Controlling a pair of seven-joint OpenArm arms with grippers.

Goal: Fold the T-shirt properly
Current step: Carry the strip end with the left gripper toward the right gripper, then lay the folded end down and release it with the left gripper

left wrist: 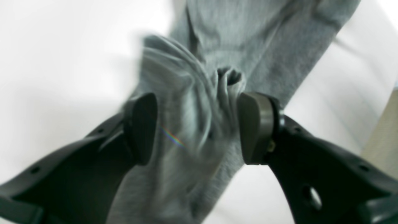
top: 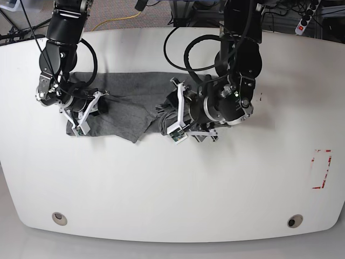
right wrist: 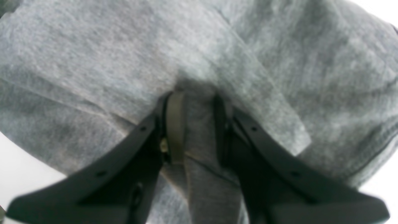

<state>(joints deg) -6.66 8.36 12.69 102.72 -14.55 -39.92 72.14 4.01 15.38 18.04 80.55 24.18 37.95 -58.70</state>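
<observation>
The grey T-shirt (top: 129, 102) lies crumpled and partly folded across the back left of the white table (top: 215, 189). At its right end, my left gripper (top: 171, 116) stands open. In the left wrist view its jaws are wide apart around a loose, blurred bunch of the T-shirt (left wrist: 248, 31), and the left gripper (left wrist: 197, 105) pinches none of it. My right gripper (top: 91, 110) is at the shirt's left end. In the right wrist view the right gripper (right wrist: 196, 99) is shut on a fold of the T-shirt (right wrist: 93, 46).
A red tape rectangle (top: 322, 169) marks the table's right side. Two round fittings (top: 59, 218) (top: 294, 221) sit near the front edge. Cables and a power strip (top: 304, 21) lie beyond the back edge.
</observation>
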